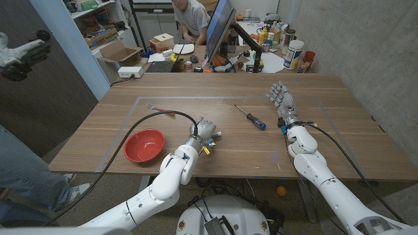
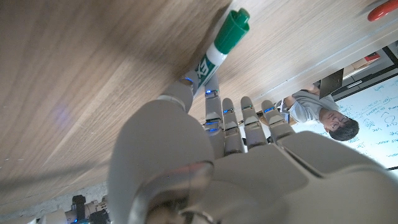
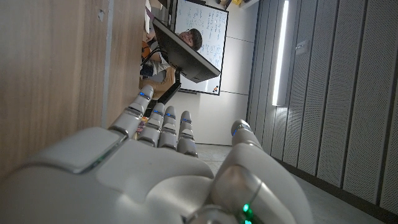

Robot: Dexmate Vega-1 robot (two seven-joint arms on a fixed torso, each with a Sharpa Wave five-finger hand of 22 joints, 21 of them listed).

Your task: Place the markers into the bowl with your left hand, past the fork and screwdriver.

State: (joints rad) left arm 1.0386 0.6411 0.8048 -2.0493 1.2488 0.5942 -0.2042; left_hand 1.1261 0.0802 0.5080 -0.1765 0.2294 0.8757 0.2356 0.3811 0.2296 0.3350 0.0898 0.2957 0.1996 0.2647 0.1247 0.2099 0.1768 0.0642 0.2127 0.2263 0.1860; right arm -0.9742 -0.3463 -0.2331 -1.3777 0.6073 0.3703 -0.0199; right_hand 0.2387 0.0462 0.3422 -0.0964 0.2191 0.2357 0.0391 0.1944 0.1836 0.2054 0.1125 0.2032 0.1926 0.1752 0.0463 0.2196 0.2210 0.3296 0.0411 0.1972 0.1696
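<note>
My left hand [image 1: 203, 132] sits near the table's front edge, just right of the red bowl [image 1: 145, 144]. In the left wrist view its fingers [image 2: 239, 124] are fairly straight and the thumb presses a white marker with a green cap [image 2: 219, 45] that points out along the wood; the marker's end [image 1: 216, 134] pokes out past the hand. A small yellow bit [image 1: 206, 149] shows under the hand. The fork [image 1: 160, 109] lies beyond the bowl, and the blue-handled screwdriver [image 1: 251, 118] lies mid-table. My right hand [image 1: 281, 101] stands upright at the right with fingers apart and holds nothing.
A black cable [image 1: 140, 122] arcs over the table from my left wrist to the left edge. The fork's handle shows in the left wrist view. A person [image 1: 191, 19] sits at a cluttered desk behind the table; another person's leg [image 1: 26, 176] is at the left.
</note>
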